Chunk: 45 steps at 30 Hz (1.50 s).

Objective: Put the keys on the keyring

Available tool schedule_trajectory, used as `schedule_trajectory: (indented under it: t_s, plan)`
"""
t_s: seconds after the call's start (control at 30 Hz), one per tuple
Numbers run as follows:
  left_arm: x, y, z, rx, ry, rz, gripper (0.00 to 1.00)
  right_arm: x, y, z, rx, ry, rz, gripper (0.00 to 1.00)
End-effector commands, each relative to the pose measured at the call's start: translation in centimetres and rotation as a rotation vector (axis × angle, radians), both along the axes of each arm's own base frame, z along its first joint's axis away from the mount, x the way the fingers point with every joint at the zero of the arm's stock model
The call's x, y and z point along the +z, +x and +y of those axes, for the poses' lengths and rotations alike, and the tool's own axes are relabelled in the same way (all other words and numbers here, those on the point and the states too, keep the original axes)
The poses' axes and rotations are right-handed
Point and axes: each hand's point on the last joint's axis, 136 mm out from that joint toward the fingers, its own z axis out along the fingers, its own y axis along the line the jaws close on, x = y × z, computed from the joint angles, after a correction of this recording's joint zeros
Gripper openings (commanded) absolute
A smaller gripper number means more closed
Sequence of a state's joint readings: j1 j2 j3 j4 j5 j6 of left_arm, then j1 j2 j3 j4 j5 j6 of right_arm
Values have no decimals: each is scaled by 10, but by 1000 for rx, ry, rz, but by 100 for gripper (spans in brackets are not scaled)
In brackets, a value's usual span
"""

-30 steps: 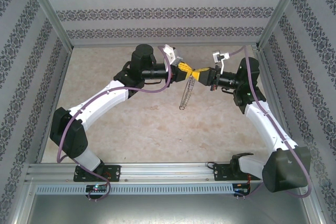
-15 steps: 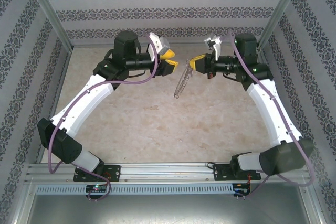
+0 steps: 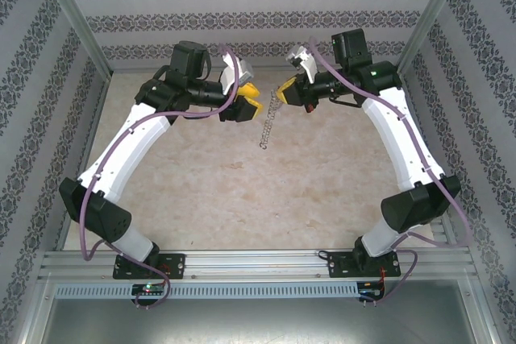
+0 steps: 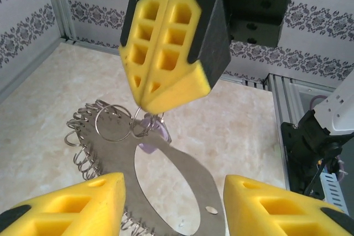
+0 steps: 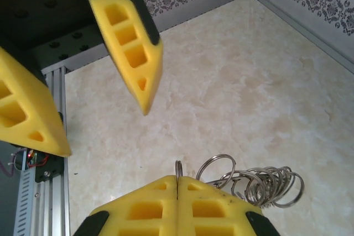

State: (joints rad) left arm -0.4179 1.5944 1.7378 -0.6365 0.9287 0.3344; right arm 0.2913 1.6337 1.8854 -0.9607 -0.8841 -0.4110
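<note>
Left fingers [image 4: 72,203] apart, empty | right fingers [image 4: 166,53] clenched on keyring [image 4: 193,178] by top loop | lower rim cut off

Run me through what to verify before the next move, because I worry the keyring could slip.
1. Right gripper shut on a keyring wire loop: ok.
2. Depth of grip: not ok; only the fingertips pinch one thin loop.
3. Left gripper open and ready to close: ok.
4. Keyring hanging free above the table: ok.
5. Pale piece by the pinch threaded onto the keyring: cannot tell.
</note>
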Motion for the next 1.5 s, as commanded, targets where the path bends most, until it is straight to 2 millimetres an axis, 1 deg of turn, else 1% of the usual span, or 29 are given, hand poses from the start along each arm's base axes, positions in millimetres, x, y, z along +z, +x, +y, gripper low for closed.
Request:
schedule_trajectory:
  t_s: [0.0,0.13,0.2,0.3,0.47,0.7,0.83,1.1,1.33,1.43,1.47]
  plan:
    - [1,0,2,-59,-28,31,50,8,-10,9,80,27,-18,0]
    - [0,0,-1,-123,-45,56,47,7,-11,14,107,49,-2,0]
    - [-3,-1,-2,-156,-40,73,44,9,-12,16,121,66,3,0]
    - [0,1,-2,-179,-47,76,42,10,-13,19,135,81,8,0]
    - [1,6,0,-190,-60,73,41,10,-16,24,147,81,11,0]
    - [-2,8,1,-211,-74,88,41,11,-22,32,162,76,7,0]
    - [-4,7,-1,-239,-92,109,40,10,-24,34,159,67,4,0]
    - [-9,2,-3,-286,-114,152,31,13,-24,35,154,71,-2,0]
    - [-7,-1,-4,-312,-138,161,29,11,-22,38,155,67,4,0]
    - [-6,-2,-4,-321,-147,161,24,8,-21,39,154,64,8,0]
    - [-5,-2,-4,-323,-150,159,20,9,-21,40,156,65,7,0]
